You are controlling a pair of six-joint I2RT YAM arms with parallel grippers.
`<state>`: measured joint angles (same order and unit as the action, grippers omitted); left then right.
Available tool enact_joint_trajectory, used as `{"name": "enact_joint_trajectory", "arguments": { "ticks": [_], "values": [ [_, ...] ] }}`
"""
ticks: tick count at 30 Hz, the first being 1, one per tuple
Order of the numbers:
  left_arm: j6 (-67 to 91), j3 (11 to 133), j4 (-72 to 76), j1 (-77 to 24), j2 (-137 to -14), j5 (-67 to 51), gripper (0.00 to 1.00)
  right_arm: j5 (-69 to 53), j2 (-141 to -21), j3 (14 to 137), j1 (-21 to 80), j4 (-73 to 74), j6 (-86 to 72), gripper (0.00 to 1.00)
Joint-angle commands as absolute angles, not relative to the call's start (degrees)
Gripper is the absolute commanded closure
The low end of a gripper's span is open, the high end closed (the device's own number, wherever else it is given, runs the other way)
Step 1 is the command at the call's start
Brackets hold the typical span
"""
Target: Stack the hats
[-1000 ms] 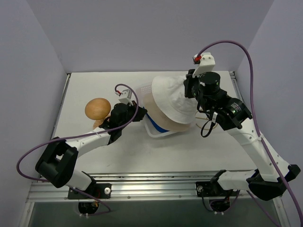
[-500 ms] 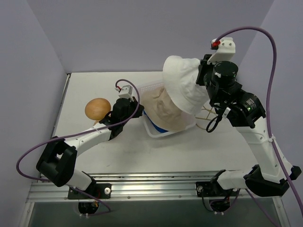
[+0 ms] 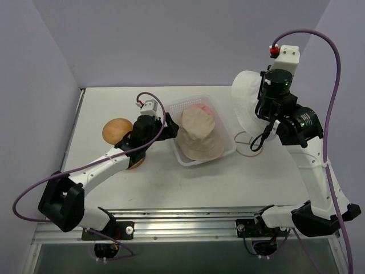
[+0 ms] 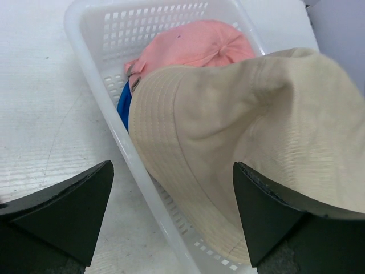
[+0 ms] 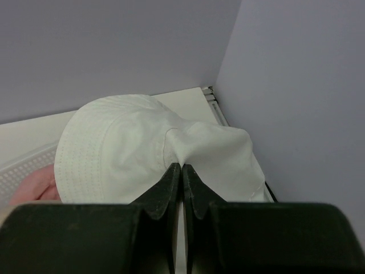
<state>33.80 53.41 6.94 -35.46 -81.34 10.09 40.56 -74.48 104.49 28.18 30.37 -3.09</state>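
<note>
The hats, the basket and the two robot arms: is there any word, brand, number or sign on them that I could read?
No readable text anywhere.
The white hat, beige bucket hat, pink cap and clear plastic basket show plain surfaces, no logo or tag.
The left arm and right arm show no marking that can be made out in the top view.

Bright, even light (soft shadows).
</note>
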Motion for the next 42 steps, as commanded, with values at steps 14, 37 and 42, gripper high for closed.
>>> {"name": "enact_joint_trajectory", "arguments": {
  "ticks": [14,37,42],
  "values": [
    [27.69,58.89,0.09,-41.65,-63.72,13.44,0.06,48.78,-80.86,99.49,21.62,33.14,-4.92,1.00],
    [18.63,42.28,6.24,-53.96,-46.42,30.94,0.06,50.45,-84.99,101.86,20.04,32.87,-4.75,1.00],
    [18.81,41.40,6.59,-54.05,-44.30,29.88,0.06,50.45,-84.64,102.40,19.78,33.66,-3.78,1.00]
  ]
}}
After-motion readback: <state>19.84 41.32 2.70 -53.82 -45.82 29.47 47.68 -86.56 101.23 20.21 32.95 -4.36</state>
